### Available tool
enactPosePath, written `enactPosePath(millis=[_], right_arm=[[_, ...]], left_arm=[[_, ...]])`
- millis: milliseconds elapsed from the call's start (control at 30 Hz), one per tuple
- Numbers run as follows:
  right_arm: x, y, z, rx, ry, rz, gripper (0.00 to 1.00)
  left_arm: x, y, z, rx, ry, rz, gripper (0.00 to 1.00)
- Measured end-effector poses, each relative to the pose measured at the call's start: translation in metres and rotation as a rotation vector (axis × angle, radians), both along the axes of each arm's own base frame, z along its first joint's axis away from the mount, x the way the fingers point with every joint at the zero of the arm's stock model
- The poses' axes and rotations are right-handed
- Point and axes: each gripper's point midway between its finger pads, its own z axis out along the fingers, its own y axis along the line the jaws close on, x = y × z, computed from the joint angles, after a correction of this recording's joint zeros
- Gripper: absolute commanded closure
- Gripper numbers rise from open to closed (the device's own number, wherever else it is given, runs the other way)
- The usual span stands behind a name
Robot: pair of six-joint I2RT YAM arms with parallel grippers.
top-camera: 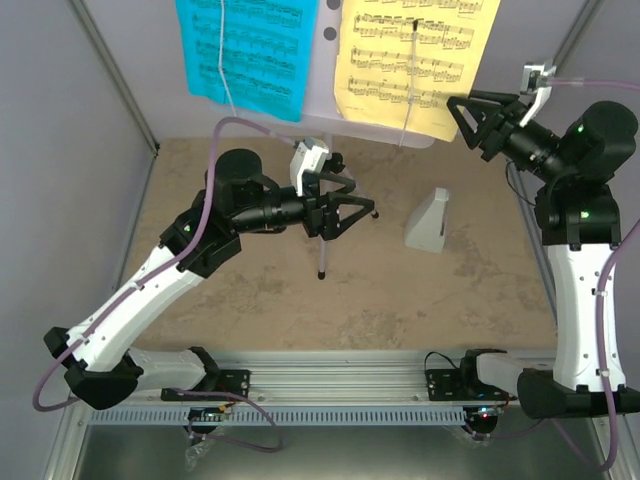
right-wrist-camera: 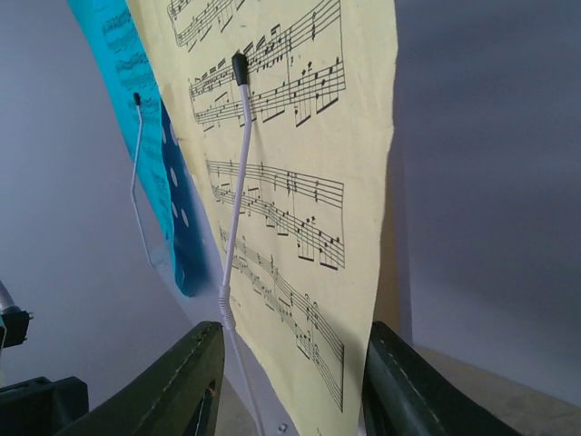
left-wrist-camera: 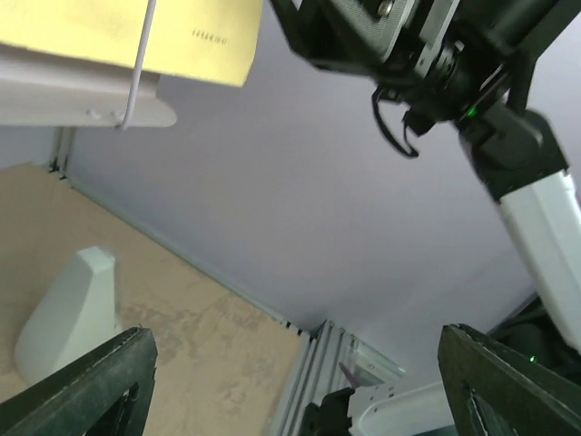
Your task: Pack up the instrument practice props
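Note:
The white perforated music stand (top-camera: 326, 70) stands at the back on a thin tripod (top-camera: 321, 258). It holds a cyan sheet (top-camera: 246, 45) on the left and a yellow sheet (top-camera: 415, 60) on the right, each under a wire retainer. The grey pyramid metronome (top-camera: 430, 222) stands on the table to its right. My left gripper (top-camera: 356, 213) is open and empty in front of the stand's pole. Its wrist view shows the metronome (left-wrist-camera: 68, 313) and the yellow sheet's lower edge (left-wrist-camera: 118, 36). My right gripper (top-camera: 463, 120) is closing at the yellow sheet's right edge. In its wrist view the sheet's lower corner (right-wrist-camera: 309, 300) lies between the fingers (right-wrist-camera: 177, 391).
Grey walls enclose the tan tabletop (top-camera: 420, 300) on the left, back and right. An aluminium rail (top-camera: 330, 365) with both arm bases runs along the near edge. The right arm (left-wrist-camera: 508, 136) shows in the left wrist view. A wire retainer (right-wrist-camera: 238, 182) crosses the yellow sheet.

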Motion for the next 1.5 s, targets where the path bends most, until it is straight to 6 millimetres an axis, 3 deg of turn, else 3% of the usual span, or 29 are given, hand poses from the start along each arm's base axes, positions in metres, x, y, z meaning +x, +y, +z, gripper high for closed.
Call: enactPosePath(millis=[133,400,733,1000,1233,1500], right_arm=[[-0.001,0.001,-0.003,0.01,0.003,0.012,0.6],[0.003,0.002,-0.001,0.043,-0.008,0.024,0.67],[0.016,0.007,0.005,0.104,-0.01,0.076,0.74],[0.027,0.01,0.019,0.137,-0.013,0.11,0.83],[0.015,0.01,0.041,0.14,-0.071,0.123,0.89],[0.014,0.01,0.044,0.137,-0.086,0.124,0.99]], left_arm=[[0.002,-0.007,0.019,-0.063,0.003,-0.001,0.14],[0.035,-0.035,0.072,-0.184,-0.035,0.045,0.18],[0.078,-0.063,0.109,-0.262,-0.069,0.124,0.25],[0.099,-0.076,0.12,-0.293,-0.09,0.165,0.33],[0.114,-0.086,0.12,-0.298,-0.097,0.197,0.4],[0.12,-0.085,0.118,-0.292,-0.11,0.223,0.8]])
